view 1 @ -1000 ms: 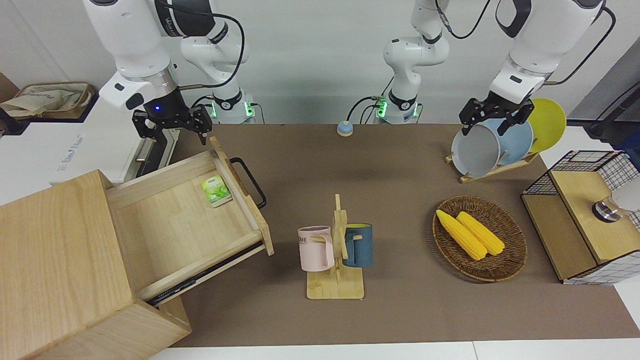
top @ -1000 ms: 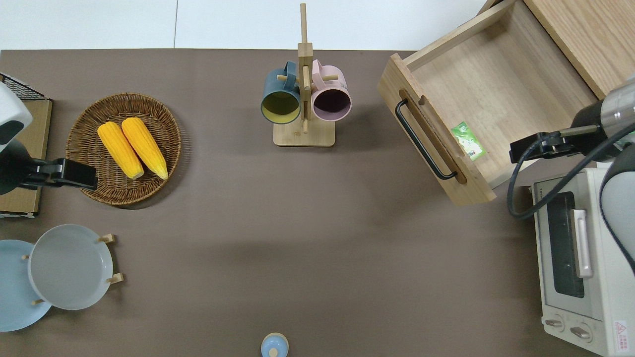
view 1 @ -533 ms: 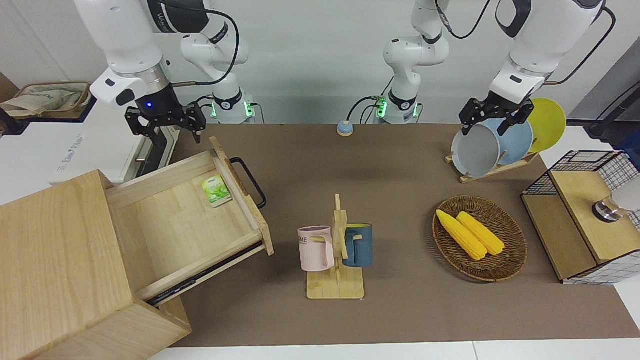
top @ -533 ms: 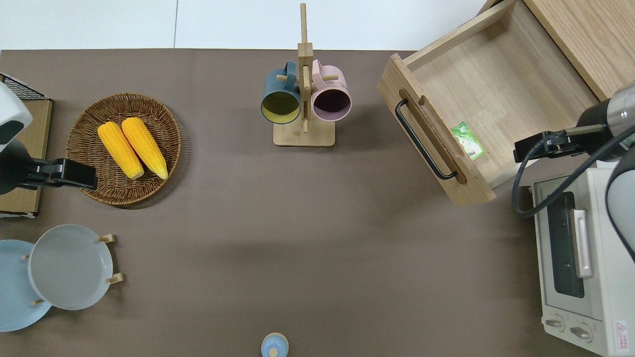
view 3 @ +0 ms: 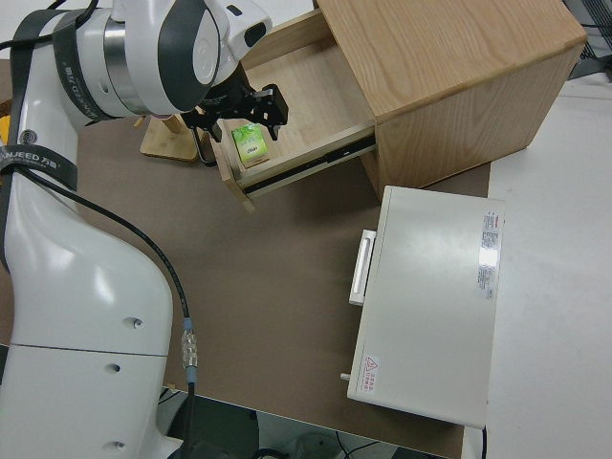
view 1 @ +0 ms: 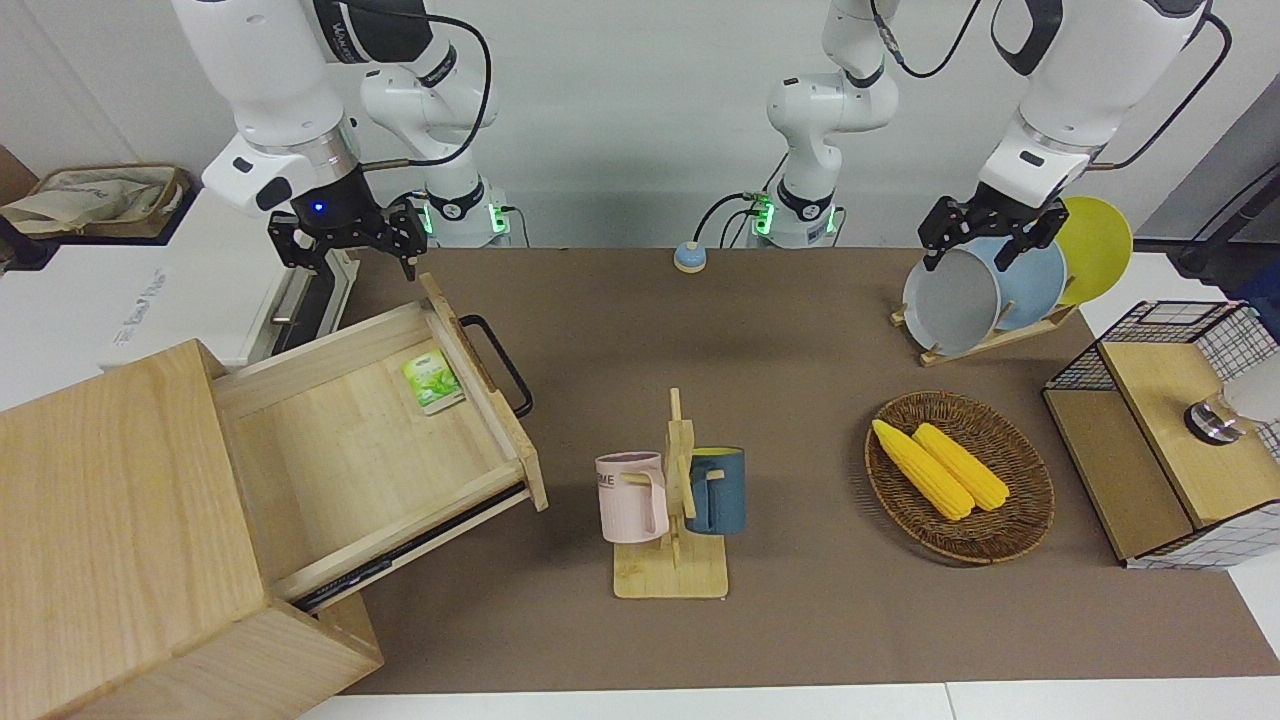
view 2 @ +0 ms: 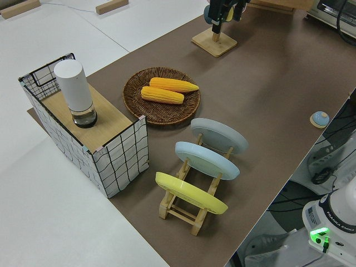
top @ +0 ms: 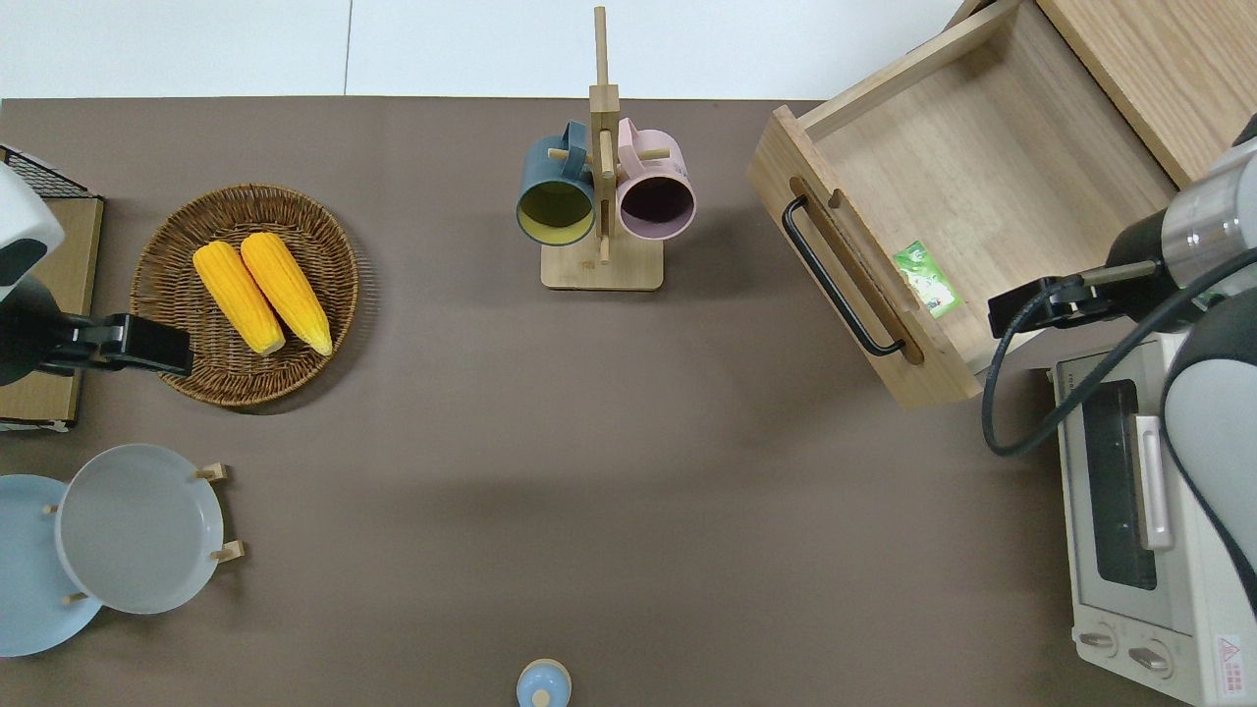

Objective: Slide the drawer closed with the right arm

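Note:
The light-wood drawer (view 1: 350, 450) stands pulled far out of its cabinet (view 1: 110, 520), with its black U-shaped handle (view 1: 500, 365) toward the table's middle. In the overhead view the drawer (top: 982, 167) holds a small green packet (top: 927, 279) close to the front panel. My right gripper (view 1: 345, 250) is open, empty and up in the air. Seen from overhead, the right gripper (top: 1021, 306) is over the drawer's side wall that lies nearer to the robots, close to the packet. It touches nothing. The right side view shows the gripper (view 3: 239, 110) above the packet (view 3: 251, 145). My left arm is parked.
A white oven (top: 1149, 520) stands beside the drawer, nearer to the robots. A mug rack (view 1: 672, 500) with two mugs stands mid-table. A basket (view 1: 1030, 495) holding two corn cobs, a plate rack (view 1: 1000, 290) and a wire-mesh box (view 1: 1170, 430) are at the left arm's end.
My right gripper drew a little toward the oven, then swung back toward the drawer's front panel. The drawer and packet have not moved.

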You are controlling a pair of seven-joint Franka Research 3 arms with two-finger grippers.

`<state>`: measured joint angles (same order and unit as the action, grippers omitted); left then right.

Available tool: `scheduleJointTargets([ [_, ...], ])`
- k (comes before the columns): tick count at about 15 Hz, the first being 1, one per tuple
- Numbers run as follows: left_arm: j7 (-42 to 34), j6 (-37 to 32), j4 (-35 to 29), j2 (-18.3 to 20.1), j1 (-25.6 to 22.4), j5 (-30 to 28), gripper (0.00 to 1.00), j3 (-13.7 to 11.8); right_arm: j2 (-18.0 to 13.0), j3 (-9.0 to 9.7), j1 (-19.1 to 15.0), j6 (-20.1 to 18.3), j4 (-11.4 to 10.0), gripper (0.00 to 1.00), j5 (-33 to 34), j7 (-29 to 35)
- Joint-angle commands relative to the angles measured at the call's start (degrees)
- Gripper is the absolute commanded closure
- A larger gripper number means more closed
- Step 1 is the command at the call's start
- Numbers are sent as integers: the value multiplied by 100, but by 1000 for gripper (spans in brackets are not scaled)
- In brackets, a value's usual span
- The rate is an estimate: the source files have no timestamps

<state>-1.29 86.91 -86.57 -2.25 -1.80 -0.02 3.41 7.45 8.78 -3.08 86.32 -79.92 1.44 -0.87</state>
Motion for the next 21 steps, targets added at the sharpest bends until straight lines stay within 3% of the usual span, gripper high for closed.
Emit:
scheduleJointTargets([
  [1,-55,-113,149,-65,-22,98,7,37,-77,-16,-9,-89,-15,30,-83,25],
  [2,-55,-113,149,-65,-22,98,7,37,-95,-8,-9,-89,-15,63,-74,34],
  [3,-55,-113,149,-65,-22,98,7,37,-138,-8,-9,-89,-15,171,-48,34],
  [8,-55,-113,140,-65,-22,98,7,37,-191,-8,-18,-115,-15,932,-48,-10],
  [9,-55,-113,140,-65,-22,98,7,37,-200,-8,-9,-133,-15,999,-48,-1],
  [13,-55,-113,149,-65,-22,98,7,37,-226,-8,-18,-151,-15,1000,-48,-10],
  [17,-55,-113,149,-65,-22,98,7,37,-498,1,0,-151,-15,1000,74,8],
  [19,-55,-113,149,-65,-22,98,7,37,-639,1,175,-151,-15,1000,154,51],
  [21,-55,-113,140,-65,-22,98,7,37,-666,-16,552,-151,-15,1000,312,480],
])
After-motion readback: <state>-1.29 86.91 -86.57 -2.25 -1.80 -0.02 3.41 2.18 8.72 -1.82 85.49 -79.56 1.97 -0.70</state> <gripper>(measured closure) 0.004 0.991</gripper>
